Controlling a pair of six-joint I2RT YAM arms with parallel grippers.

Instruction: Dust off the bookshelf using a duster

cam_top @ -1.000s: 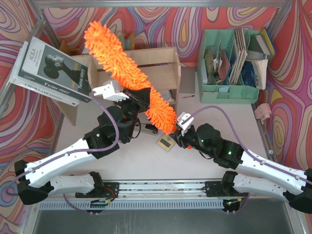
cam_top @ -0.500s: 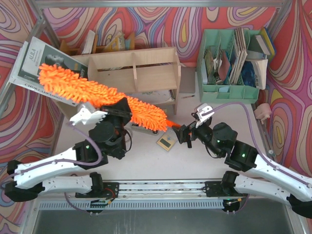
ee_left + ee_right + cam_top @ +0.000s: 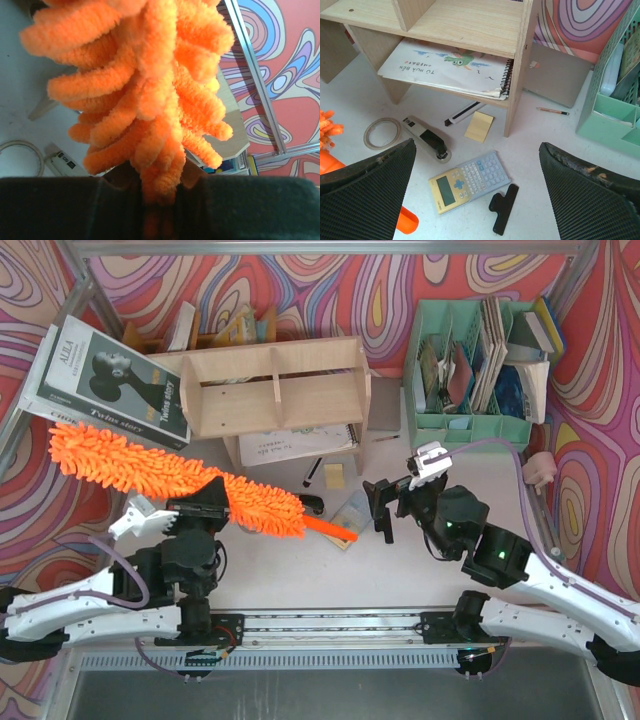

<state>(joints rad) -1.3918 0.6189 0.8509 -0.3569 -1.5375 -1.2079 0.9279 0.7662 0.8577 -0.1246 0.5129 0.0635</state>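
Duster (image 3: 140,465), one: orange and fluffy, lying slantwise across the lower left of the overhead view, in front of the bookshelf (image 3: 300,355) and apart from it, with no fluff touching wood. The left tool (image 3: 205,510) is clamped on it partway along the fluffy pile. That grip seems chosen to leave the long fluffy end free toward the frame's left for sweeping, while the handle tip points to lower centre. Right tool (image 3: 385,508), one: fingers spread wide, holding nothing, hovering over the small clutter at centre right, probably kept clear of the duster's swing. Bookshelf, one: light plywood, two tiers, upper centre of the overhead view, with one upright divider showing from above. Its lower tier carries one spiral notebook (image 3: 445,65). On the desk (image 3: 300,570), one each:
- calculator (image 3: 469,181)
- stapler (image 3: 426,138)
- tape ring (image 3: 382,133)
- sticky-note pad (image 3: 479,127)
- black binder clip (image 3: 502,208)
- pencil (image 3: 553,111)
- cutter (image 3: 462,113)

All of these but the pencil lie before the shelf's foot, where a low pass could knock them. Books (image 3: 110,380), two, tilted at the shelf's left end, upper left. Green organiser (image 3: 470,425), one, upper right, stuffed with papers too crowded to count.
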